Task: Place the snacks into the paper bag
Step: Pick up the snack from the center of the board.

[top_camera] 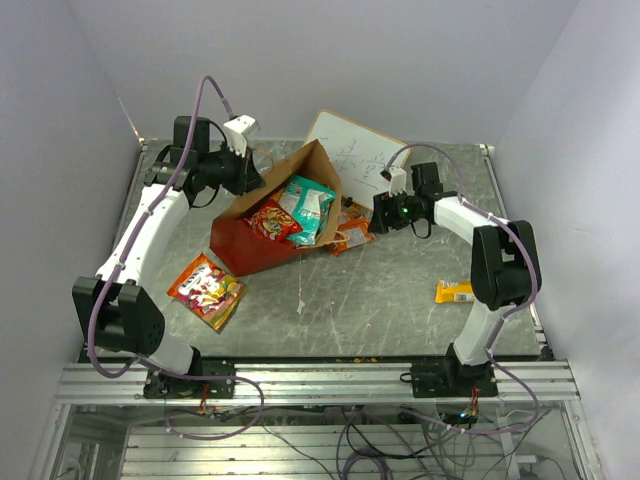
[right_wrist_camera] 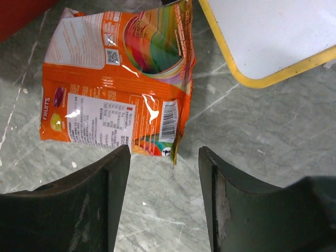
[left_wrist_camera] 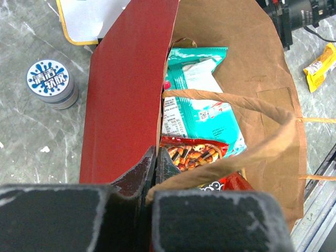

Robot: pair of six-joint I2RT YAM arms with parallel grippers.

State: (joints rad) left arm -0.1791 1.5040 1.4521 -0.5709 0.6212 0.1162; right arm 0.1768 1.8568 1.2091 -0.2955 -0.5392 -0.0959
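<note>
The paper bag (top_camera: 245, 245), red outside and brown inside, leans open at mid table. A teal packet (top_camera: 308, 205) and a red packet (top_camera: 270, 220) lie inside it. My left gripper (top_camera: 243, 177) is shut on the bag's red side wall (left_wrist_camera: 128, 89) at its rim; the left wrist view shows the teal packet (left_wrist_camera: 197, 89), the red packet (left_wrist_camera: 195, 152) and a loop handle (left_wrist_camera: 236, 101). My right gripper (top_camera: 378, 216) is open just above the table, at the edge of an orange packet (right_wrist_camera: 113, 79) lying right of the bag (top_camera: 350, 233). Another orange packet (top_camera: 206, 289) and a yellow bar (top_camera: 455, 291) lie on the table.
A white writing board with a yellow rim (top_camera: 355, 150) lies behind the bag and shows in the right wrist view (right_wrist_camera: 273, 37). A small round tin (left_wrist_camera: 51, 83) stands beside the bag's red wall. Grey walls close in the table on three sides.
</note>
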